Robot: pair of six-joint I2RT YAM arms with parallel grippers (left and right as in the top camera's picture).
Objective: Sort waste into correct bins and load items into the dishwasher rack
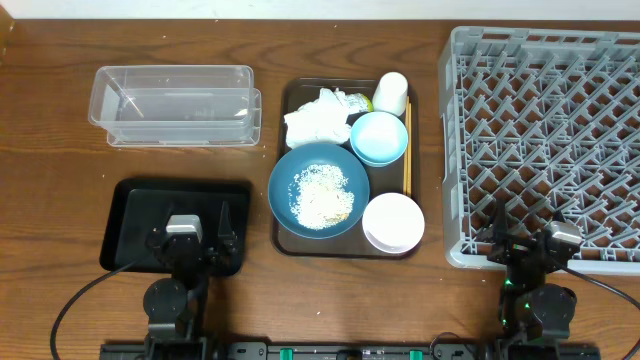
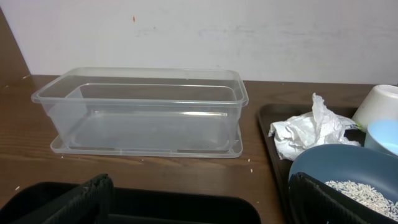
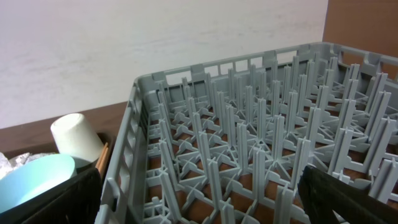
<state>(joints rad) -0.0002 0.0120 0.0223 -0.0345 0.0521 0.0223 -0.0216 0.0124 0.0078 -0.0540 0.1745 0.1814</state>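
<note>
Nothing is lifted, so I judge this to be the very start. My left gripper (image 1: 190,236) hovers over the black bin (image 1: 125,215), jaws wide and empty. My right gripper (image 1: 526,234) sits at the near edge of the rack (image 1: 450,140), also wide and empty. The paper (image 1: 318,120), rice bowl (image 1: 318,190) and cup (image 1: 391,93) lie on the tray (image 1: 297,92) between them. Next I'd send the left arm to the paper and come down low enough to pinch it.

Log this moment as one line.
left hand open, empty, over black tray | right hand open, empty | dishwasher rack empty | dishes, tissue on brown tray
</note>
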